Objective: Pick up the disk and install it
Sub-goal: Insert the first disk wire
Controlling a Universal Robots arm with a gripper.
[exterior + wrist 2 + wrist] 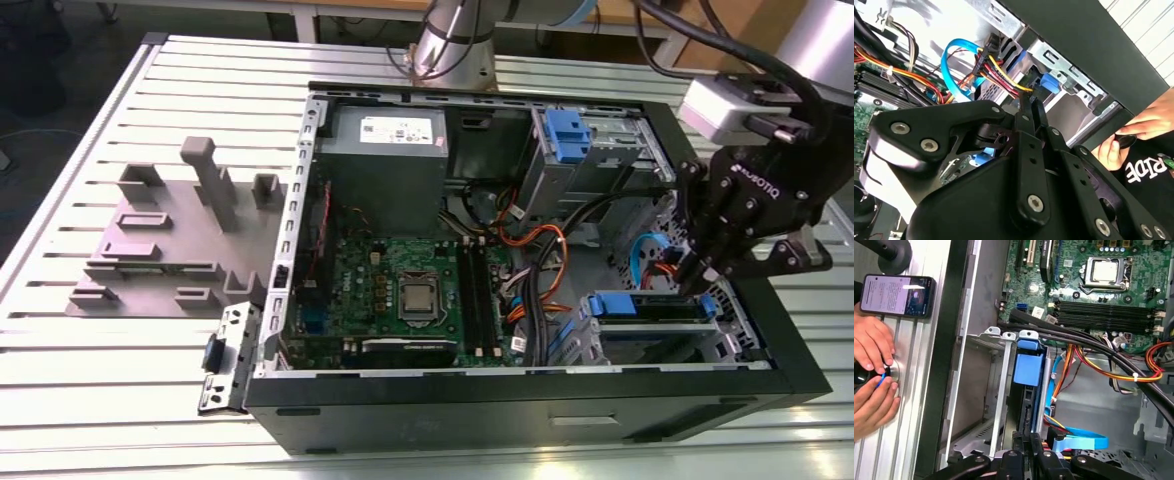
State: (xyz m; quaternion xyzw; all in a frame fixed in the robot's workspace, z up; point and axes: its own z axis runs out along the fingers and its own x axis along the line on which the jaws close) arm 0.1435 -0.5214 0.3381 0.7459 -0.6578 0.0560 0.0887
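Open computer case (534, 400) | disk (650, 307) with blue rails sits in the lower drive cage (667, 345) | gripper (703, 285) just above it, fingers (1026, 107) pinched together, apparently holding a cable

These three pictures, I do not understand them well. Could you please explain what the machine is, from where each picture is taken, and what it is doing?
The machine is a robot arm with a black gripper at its end. One picture comes from a camera off the arm. It shows an open computer case lying on a ribbed metal table, with a grey plastic fixture beside it.

The other two come from cameras riding near the arm's wrist, so they look past the gripper into the case. Its fingers are closed together, down at the drive bay, where the disk with its blue rail sits in a slot.

A person's hands rest on the table near a phone.
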